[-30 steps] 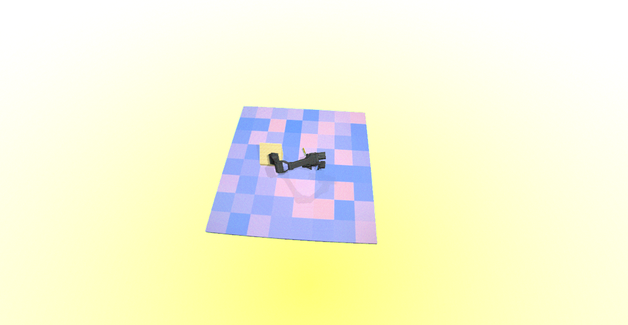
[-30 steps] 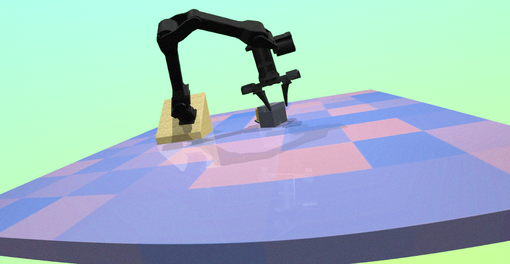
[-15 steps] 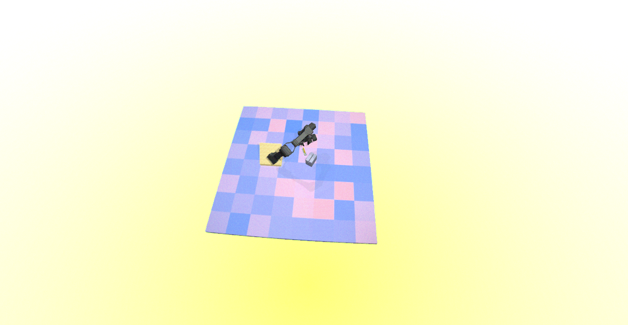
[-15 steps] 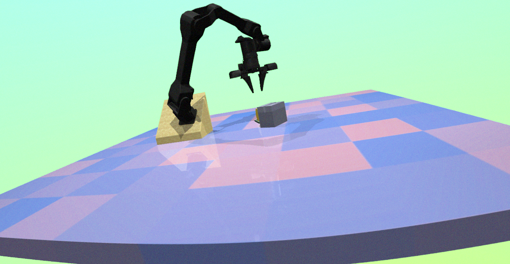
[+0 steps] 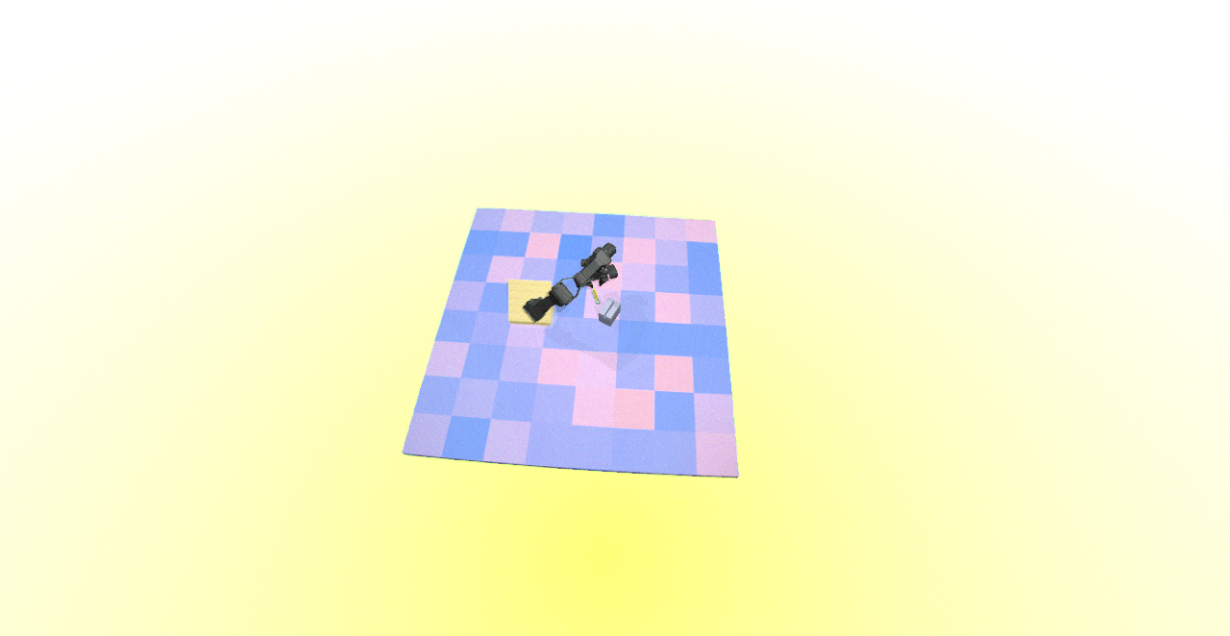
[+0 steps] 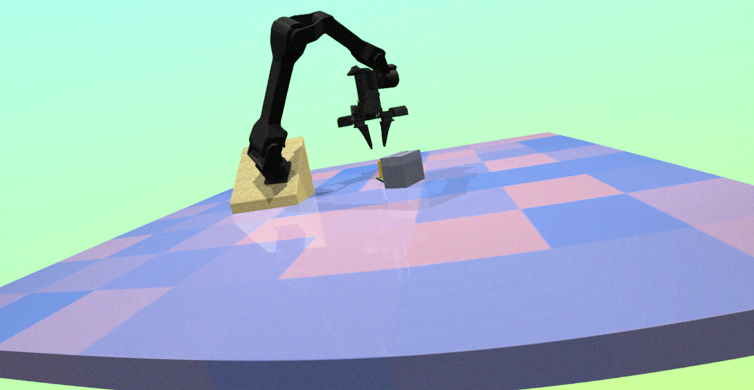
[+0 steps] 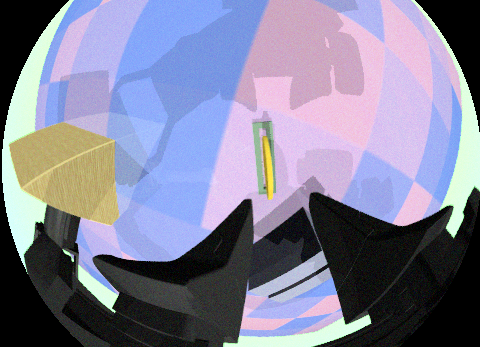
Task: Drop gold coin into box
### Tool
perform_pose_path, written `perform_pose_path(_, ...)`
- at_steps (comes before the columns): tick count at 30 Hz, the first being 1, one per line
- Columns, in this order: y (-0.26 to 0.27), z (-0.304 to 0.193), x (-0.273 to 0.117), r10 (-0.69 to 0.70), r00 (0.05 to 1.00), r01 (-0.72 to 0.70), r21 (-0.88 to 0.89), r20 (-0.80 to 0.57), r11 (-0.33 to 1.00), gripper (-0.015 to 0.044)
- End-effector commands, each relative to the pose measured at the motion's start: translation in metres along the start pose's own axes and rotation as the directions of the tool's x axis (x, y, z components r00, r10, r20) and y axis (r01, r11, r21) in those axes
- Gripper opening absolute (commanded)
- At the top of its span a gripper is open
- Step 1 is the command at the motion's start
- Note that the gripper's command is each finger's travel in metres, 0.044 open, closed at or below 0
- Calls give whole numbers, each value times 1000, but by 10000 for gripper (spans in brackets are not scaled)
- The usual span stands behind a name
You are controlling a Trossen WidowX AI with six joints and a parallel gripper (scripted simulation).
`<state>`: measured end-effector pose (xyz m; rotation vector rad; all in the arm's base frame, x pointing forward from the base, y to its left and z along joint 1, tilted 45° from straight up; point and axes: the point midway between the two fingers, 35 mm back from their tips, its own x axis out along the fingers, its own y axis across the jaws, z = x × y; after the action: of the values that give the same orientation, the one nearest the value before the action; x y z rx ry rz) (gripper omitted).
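Coin (image 7: 267, 163) upright, edge-on, lengthwise in holder (image 7: 259, 157)

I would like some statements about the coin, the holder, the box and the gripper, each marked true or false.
1. The coin stands on edge in the holder. True.
2. The gripper holds the coin. False: it hangs above with nothing between its fingers.
3. The box sits beside the holder. True.
4. The gripper touches the box. False: it is in the air, apart from it.
5. The coin lies flat on the box lid. False: it is upright in the holder.
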<state>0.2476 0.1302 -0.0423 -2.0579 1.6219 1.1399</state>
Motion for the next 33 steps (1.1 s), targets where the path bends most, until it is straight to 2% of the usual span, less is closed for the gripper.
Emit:
perform_pose_path(1, 2, -1, 14, 3, 1000, -3, -6, -7, 1000, 161)
perform_pose_path(33, 1, -1, 60, 2, 1000, -2, -6, -8, 1000, 161)
